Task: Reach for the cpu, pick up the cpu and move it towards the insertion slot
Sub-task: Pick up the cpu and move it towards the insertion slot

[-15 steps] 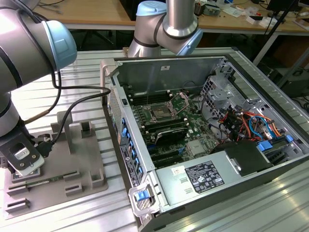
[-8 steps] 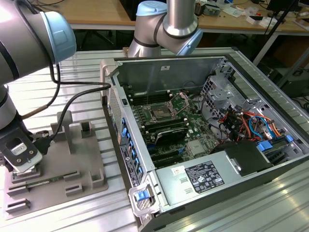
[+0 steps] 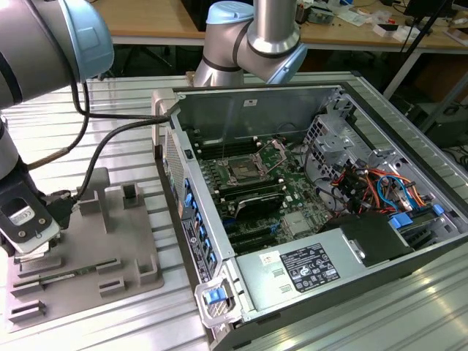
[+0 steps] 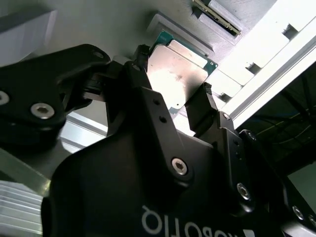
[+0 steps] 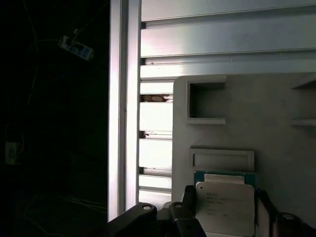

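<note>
The cpu [image 4: 175, 69] is a flat square chip with a pale metal top and a thin green edge. It sits between the black fingers of my gripper [image 4: 173, 74], one finger against each opposite edge, just over the grey tray [image 4: 98, 22]. In the first wrist view the cpu [image 5: 224, 207] lies below a raised tray frame, with my gripper [image 5: 224, 197] shut around it. My gripper [image 3: 31, 252] is low over the tray [image 3: 110, 241] at the exterior view's left. The insertion slot [image 3: 240, 172] lies on the green board inside the open computer case, far to the right.
The open computer case [image 3: 307, 183] has upright metal walls, cables and a drive cage at the exterior view's right. A black cable [image 3: 95, 157] runs from the arm across the tray. Raised blocks [image 3: 131, 194] stand on the tray. The ribbed aluminium table's edge [image 5: 123, 123] is close by.
</note>
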Controlling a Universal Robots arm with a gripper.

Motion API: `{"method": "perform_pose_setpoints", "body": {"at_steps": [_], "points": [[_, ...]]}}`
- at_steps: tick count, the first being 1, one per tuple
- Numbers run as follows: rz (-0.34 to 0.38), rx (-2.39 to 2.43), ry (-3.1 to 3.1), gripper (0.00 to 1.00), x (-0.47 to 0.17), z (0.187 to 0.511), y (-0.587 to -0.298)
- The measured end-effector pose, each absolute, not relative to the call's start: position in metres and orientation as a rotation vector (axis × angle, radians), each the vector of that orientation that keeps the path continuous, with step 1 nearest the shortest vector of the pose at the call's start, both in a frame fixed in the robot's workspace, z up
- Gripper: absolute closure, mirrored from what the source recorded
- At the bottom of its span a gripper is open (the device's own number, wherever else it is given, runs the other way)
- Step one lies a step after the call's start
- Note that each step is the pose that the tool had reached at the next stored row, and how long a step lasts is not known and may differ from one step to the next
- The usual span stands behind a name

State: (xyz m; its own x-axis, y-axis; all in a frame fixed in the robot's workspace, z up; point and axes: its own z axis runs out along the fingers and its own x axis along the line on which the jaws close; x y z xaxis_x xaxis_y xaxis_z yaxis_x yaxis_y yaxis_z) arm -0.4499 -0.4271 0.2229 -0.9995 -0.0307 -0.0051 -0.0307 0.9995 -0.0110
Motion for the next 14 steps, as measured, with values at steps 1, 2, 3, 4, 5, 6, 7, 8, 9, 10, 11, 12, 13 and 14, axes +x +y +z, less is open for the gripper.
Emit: {"method": "perform_pose_setpoints", "body": {"at_steps": [1,2,3,4,5,6,7,8,9,10,11,12,13,14], "points": [[-0.02,-0.048,3.136,0.45,-0.45,0.226,-0.427],[-0.022,-0.048,3.136,0.45,-0.45,0.229,-0.427],[-0.024,-0.048,3.136,0.45,-0.45,0.231,-0.427],[-0.027,-0.048,3.136,0.45,-0.45,0.234,-0.427],[-0.03,-0.048,3.136,0.45,-0.45,0.236,-0.427],[-0.032,-0.048,3.136,0.45,-0.45,0.238,-0.427],[-0.035,-0.048,3.136,0.45,-0.45,0.241,-0.427],[-0.038,-0.048,3.136,0.45,-0.45,0.243,-0.427],[-0.04,-0.048,3.136,0.45,-0.45,0.246,-0.427],[-0.042,-0.048,3.136,0.45,-0.45,0.248,-0.427],[-0.047,-0.048,3.136,0.45,-0.45,0.25,-0.427],[-0.05,-0.048,3.136,0.45,-0.45,0.251,-0.427],[-0.054,-0.048,3.136,0.45,-0.45,0.253,-0.427],[-0.057,-0.048,3.136,0.45,-0.45,0.254,-0.427]]}}
